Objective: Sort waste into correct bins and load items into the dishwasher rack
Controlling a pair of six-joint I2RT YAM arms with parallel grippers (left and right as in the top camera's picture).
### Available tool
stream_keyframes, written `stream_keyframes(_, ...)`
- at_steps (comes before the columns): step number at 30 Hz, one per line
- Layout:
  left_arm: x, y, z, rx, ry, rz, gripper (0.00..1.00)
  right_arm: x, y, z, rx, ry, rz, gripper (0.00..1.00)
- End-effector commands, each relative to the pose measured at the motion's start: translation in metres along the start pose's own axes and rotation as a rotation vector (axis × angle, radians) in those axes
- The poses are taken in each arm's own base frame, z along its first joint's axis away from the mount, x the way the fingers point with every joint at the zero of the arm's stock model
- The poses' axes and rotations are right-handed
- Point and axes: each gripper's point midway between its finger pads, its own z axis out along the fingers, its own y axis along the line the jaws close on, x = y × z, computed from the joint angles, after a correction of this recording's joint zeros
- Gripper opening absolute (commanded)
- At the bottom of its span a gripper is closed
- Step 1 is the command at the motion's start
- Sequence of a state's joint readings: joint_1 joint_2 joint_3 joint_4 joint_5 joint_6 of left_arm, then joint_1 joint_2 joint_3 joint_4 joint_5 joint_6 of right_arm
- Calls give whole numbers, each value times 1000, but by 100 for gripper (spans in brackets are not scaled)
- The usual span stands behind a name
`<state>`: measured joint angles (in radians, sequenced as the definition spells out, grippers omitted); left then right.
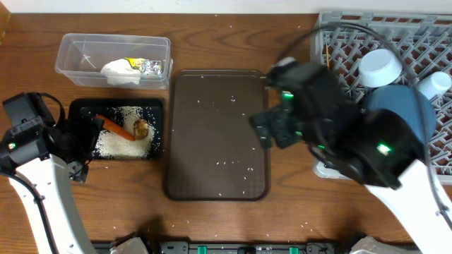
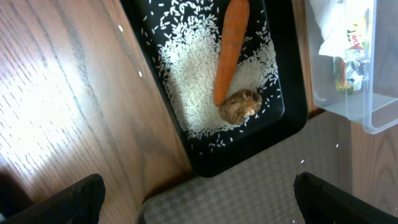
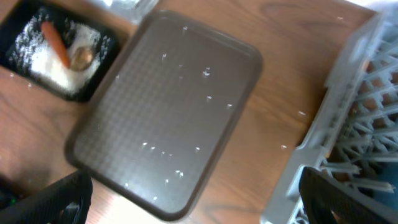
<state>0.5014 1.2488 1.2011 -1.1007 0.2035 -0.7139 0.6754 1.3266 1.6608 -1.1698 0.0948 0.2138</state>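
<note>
Wooden table (image 1: 282, 212) holds the black tray (image 1: 76, 106) at left, where carrot (image 1: 118, 128) and rice (image 1: 116, 147) lie together as food scraps. Left claw (image 2: 199, 205) and right claw (image 3: 199, 205) are spread wide, holding nothing.

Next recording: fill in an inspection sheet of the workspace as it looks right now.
surface: wooden table, stray rice grains on it
job's things: carrot, rice and brown lump in the black tray; tissue and foil wrapper in the clear tub; white cup, light blue cup and dark blue plate in the rack
clutter: brown serving tray, a few rice grains on it
tools: left tool open, near the black tray; right tool open, above the serving tray
cables: black cable arching over the rack
surroundings: nothing seen
</note>
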Motion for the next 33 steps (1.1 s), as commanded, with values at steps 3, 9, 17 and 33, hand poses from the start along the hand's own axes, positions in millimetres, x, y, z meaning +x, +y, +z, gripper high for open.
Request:
stream_keyframes(3, 0, 2, -2, -4, -6, -13, 98, 41, -17, 12, -129, -59, -26, 99)
stream_keyframes(9, 0, 2, -2, -4, -6, -13, 98, 80, -30, 19, -226, -305, 2, 99)
stream_keyframes(17, 0, 2, -2, -5, -7, -13, 98, 119, -55, 16, -182, -544, 15, 99)
stream_keyframes(33, 0, 2, -2, -4, -6, -13, 98, 161, -103, 44, -30, -718, 176, 99)
